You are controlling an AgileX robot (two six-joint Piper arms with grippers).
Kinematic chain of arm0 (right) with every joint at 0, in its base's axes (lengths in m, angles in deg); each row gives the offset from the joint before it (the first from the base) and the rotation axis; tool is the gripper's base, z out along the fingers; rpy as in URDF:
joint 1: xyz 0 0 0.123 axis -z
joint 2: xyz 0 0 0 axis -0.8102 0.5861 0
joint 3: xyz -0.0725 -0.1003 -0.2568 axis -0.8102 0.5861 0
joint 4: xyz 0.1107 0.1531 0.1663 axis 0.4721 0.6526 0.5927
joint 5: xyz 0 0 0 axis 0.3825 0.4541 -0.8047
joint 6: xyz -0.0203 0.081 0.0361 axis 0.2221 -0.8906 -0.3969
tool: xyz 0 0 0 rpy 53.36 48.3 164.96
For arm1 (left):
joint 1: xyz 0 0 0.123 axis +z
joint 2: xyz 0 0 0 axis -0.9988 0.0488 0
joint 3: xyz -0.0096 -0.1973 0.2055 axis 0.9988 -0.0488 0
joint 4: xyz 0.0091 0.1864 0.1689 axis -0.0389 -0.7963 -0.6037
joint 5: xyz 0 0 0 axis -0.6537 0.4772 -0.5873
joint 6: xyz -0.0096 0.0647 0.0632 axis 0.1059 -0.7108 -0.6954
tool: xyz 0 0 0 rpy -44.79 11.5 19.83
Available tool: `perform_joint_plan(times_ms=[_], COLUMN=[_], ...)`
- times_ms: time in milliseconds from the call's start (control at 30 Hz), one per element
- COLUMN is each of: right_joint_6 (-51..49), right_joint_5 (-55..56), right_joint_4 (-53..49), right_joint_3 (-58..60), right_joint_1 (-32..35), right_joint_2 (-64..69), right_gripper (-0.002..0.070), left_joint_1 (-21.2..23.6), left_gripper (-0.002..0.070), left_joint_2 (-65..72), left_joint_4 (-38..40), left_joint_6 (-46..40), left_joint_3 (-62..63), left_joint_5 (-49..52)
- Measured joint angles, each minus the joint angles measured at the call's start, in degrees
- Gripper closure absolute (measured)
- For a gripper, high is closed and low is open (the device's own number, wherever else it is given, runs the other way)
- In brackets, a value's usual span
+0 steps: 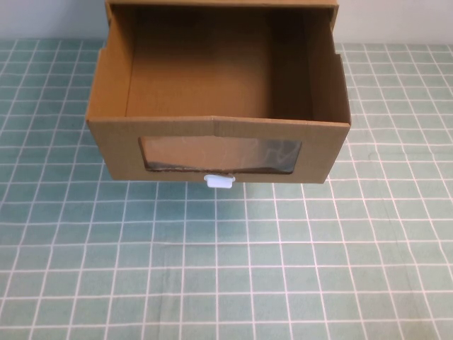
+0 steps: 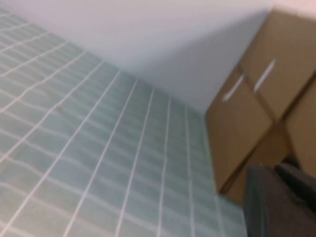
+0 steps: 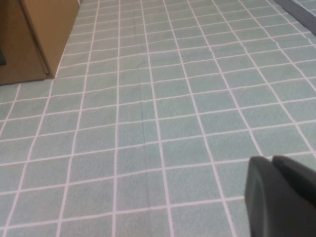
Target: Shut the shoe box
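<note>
The shoe box [image 1: 177,134] is a brown cardboard drawer, pulled out toward me and empty inside. Its front has a wrinkled clear window [image 1: 219,154] with a small white tab handle [image 1: 219,181] under it. The drawer's back end sits in the outer sleeve [image 1: 219,4] at the far edge. Neither arm shows in the high view. My left gripper [image 2: 275,170] is shut and empty, low beside the box's side [image 2: 247,108]. My right gripper [image 3: 271,162] is shut and empty, above the table, away from the box corner [image 3: 39,39].
The table is covered by a green cloth with a white grid [image 1: 226,269]. A pale wall [image 2: 163,44] stands behind the box.
</note>
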Motion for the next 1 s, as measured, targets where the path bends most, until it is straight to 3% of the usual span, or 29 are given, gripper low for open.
perform_joint_plan(times_ms=[167,333,633,833,1000], right_joint_6=[0.00,0.00,0.00,0.00,0.00], right_joint_5=[0.00,0.00,0.00,0.00,0.00], right_joint_4=[0.00,0.00,0.00,0.00,0.00], right_joint_3=[0.00,0.00,0.00,0.00,0.00], right_joint_1=[0.00,0.00,0.00,0.00,0.00], right_joint_2=[0.00,0.00,0.00,0.00,0.00], right_gripper=[0.0687,0.0687,0.0687,0.0687,0.0687], left_joint_1=[0.00,0.00,0.00,0.00,-2.76], left_gripper=[0.0680,0.0680,0.0680,0.0680,0.0680], left_joint_2=[0.00,3.79,36.71,58.57,72.74], left_joint_4=[2.95,3.32,6.51,18.04,20.78], left_joint_6=[0.27,-4.96,-24.58,-40.63,-45.64], left_joint_3=[0.00,8.33,41.11,62.10,77.32], left_joint_5=[-2.99,10.23,33.58,36.63,36.63])
